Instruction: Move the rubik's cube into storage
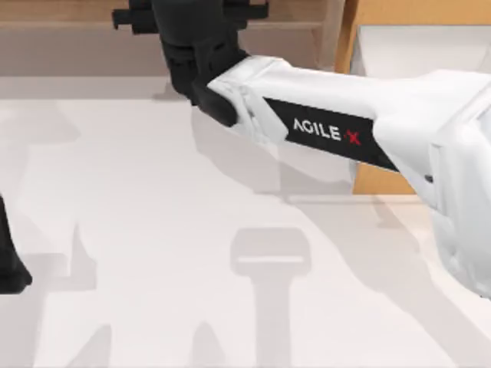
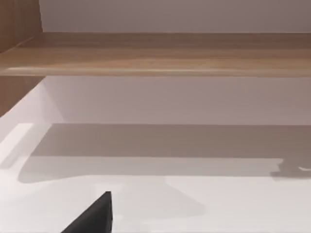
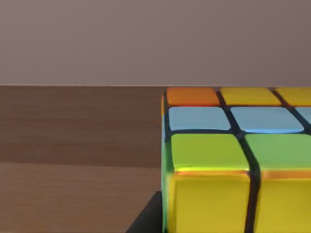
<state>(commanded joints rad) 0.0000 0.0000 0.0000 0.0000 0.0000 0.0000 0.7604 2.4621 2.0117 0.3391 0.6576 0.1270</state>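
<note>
glossy plastic rubik's cube (image 3: 233, 160), matt wooden shelf (image 2: 155, 58).

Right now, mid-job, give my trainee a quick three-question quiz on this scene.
1. True or false: the right arm reaches across the table toward the shelf.
2. In the right wrist view, the cube sits: A) far off, B) close up, C) inside the drawer.
3. Fill in: the drawer is at the top view's ___ side.

Key: 1 true; 2 B; 3 right.
</note>
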